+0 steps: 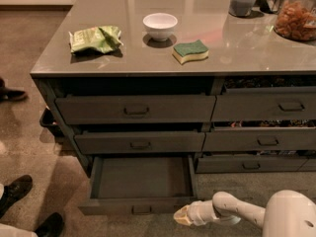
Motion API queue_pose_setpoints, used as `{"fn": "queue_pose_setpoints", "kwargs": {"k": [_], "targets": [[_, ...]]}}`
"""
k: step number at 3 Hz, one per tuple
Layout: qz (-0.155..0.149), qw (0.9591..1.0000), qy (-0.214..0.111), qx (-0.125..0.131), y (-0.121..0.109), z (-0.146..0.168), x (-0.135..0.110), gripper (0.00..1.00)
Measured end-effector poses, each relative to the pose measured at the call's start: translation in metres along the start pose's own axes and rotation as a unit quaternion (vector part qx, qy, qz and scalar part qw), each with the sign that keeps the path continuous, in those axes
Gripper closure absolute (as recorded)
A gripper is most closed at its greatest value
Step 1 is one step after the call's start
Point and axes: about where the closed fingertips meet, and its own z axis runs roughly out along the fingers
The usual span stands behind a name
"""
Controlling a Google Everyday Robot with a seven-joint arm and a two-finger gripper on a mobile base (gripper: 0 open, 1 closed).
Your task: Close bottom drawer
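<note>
The bottom drawer [140, 184] stands pulled out at the lower left of the grey cabinet, its dark inside bare, its low front [128, 207] with a small centre pull [141, 209] facing me. My gripper [180, 216] is at the end of the white arm [232, 212], low down, right at the right end of the drawer front. Whether it touches the front does not show.
Two taller grey drawers [136, 109] sit slightly ajar above it; narrower drawers [266, 141] with clutter are to the right. On the counter: green bag [95, 38], white bowl [160, 24], sponge [190, 51], jars [295, 18]. A person's shoes [17, 191] are at the lower left.
</note>
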Motion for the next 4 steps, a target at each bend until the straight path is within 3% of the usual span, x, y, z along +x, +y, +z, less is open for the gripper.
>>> {"fn": "queue_pose_setpoints", "kwargs": {"k": [1, 2, 3, 4], "targets": [[-0.012, 0.9996, -0.008, 0.023, -0.02, 0.013, -0.023, 0.62], [-0.012, 0.9996, -0.008, 0.023, -0.018, 0.013, -0.023, 0.39], [-0.026, 0.999, -0.012, 0.034, -0.043, 0.028, -0.051, 0.16], [-0.027, 0.9989, -0.012, 0.035, -0.043, 0.029, -0.054, 0.0]]}}
